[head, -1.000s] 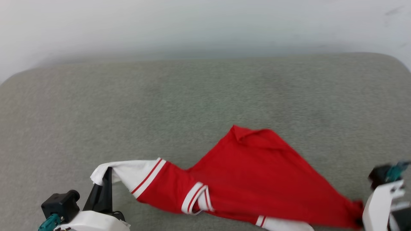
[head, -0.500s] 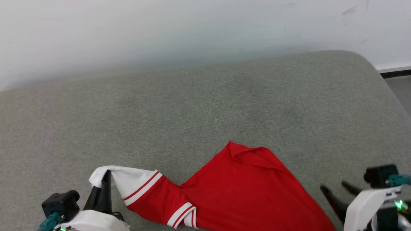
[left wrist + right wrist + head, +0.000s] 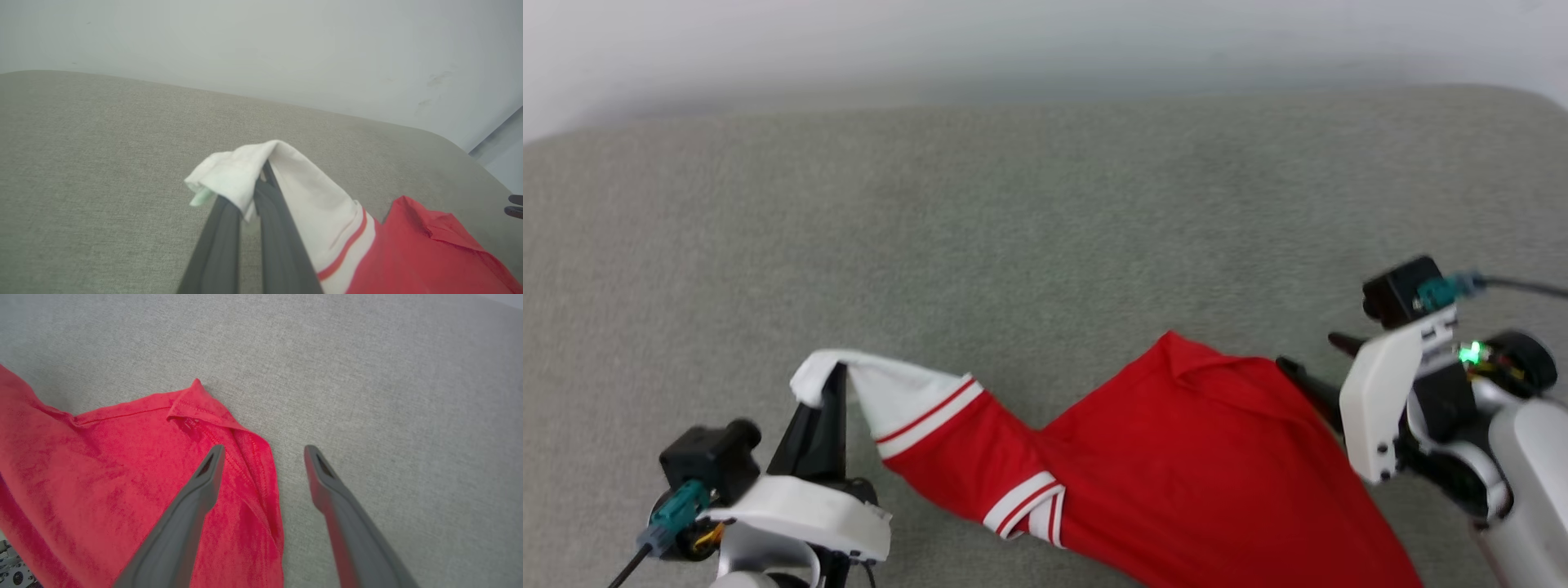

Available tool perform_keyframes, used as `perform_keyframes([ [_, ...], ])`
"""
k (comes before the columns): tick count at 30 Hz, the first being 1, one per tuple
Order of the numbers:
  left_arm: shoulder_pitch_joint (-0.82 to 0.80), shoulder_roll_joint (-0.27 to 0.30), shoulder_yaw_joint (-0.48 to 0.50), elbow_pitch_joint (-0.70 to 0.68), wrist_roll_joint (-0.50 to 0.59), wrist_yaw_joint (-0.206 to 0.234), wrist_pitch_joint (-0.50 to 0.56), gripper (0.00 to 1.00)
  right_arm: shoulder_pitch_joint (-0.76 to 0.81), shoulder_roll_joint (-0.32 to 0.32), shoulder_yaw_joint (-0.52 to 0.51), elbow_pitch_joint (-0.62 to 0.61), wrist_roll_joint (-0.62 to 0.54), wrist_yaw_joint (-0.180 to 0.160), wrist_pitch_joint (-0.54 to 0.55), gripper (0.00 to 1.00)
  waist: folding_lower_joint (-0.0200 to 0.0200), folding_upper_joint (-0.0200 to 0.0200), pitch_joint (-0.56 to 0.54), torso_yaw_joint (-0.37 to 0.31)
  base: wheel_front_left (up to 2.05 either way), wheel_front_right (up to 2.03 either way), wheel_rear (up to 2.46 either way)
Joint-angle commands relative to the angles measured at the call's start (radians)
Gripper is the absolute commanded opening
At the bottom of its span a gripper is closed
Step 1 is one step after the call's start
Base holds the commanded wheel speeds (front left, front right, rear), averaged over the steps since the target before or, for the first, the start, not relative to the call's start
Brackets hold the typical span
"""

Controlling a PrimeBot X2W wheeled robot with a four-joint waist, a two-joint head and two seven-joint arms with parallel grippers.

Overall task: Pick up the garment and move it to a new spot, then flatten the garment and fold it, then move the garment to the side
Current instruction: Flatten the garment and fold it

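Bare grey cushion (image 3: 645,245) spreads leftward and back to the white wall (image 3: 1045,33). The left gripper (image 3: 837,377), fingers angled up, pinches the garment (image 3: 1176,474) by its lifted white sleeve; the red body trails right across the cushion's near part. The right gripper (image 3: 1308,351) hovers spread above its hem corner, perhaps touching cloth.

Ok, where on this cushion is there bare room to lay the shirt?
The far stretch of the cushion, between the garment and the wall, is bare; so is the patch left of the left gripper. The near edge is crowded: left gripper shut on the white sleeve, open right gripper over the garment's red corner.
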Motion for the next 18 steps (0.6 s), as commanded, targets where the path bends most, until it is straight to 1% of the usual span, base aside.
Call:
perform_keyframes([
  [1, -0.028, -0.002, -0.004, -0.003, 0.009, -0.008, -0.007, 0.0, -0.04, -0.007, 0.012, 0.006, 0.01, -0.001, 0.025, 1.0, 0.0, 0.0, 0.053, 0.049, 0.0, 0.0, 0.0],
  [3, -0.055, -0.013, -0.02, 0.003, 0.013, -0.017, -0.011, 0.0, -0.092, -0.024, 0.042, 0.032, 0.017, -0.001, 0.097, 1.0, 0.0, 0.0, 0.08, 0.074, 0.0, 0.0, 0.0],
  [5, -0.082, -0.023, -0.034, 0.009, 0.017, -0.028, -0.018, 0.0, -0.131, -0.014, 0.063, 0.063, 0.041, -0.001, 0.145, 1.0, 0.0, 0.0, 0.106, 0.096, 0.0, 0.0, 0.0],
  [9, -0.121, -0.035, -0.05, 0.028, 0.018, -0.046, -0.033, 0.0, -0.199, -0.004, 0.123, 0.133, 0.063, -0.001, 0.2, 1.0, 0.0, 0.0, 0.146, 0.124, 0.0, 0.0, 0.0],
  [14, -0.145, -0.046, -0.061, 0.06, 0.013, -0.061, -0.045, 0.0, -0.202, 0.012, 0.2, 0.246, 0.108, -0.001, 0.26, 1.0, 0.0, 0.0, 0.167, 0.14, 0.0, 0.0, 0.0],
  [15, -0.148, -0.047, -0.063, 0.065, 0.011, -0.063, -0.048, 0.0, -0.197, 0.014, 0.213, 0.27, 0.115, -0.001, 0.274, 0.77, 0.0, 0.0, 0.168, 0.142, 0.0, 0.0, 0.0],
  [16, -0.15, -0.048, -0.065, 0.069, 0.01, -0.066, -0.051, 0.0, -0.196, 0.015, 0.227, 0.285, 0.117, -0.001, 0.278, 0.34, 0.0, 0.0, 0.168, 0.144, 0.0, 0.0, 0.0],
  [17, -0.151, -0.05, -0.066, 0.074, 0.009, -0.068, -0.053, 0.0, -0.192, 0.015, 0.238, 0.3, 0.128, -0.001, 0.287, 0.1, 0.0, 0.0, 0.168, 0.145, 0.0, 0.0, 0.0],
  [18, -0.151, -0.05, -0.066, 0.08, 0.008, -0.068, -0.053, 0.0, -0.191, 0.014, 0.252, 0.309, 0.132, -0.001, 0.295, 0.0, 0.0, 0.0, 0.167, 0.145, 0.0, 0.0, 0.0],
])
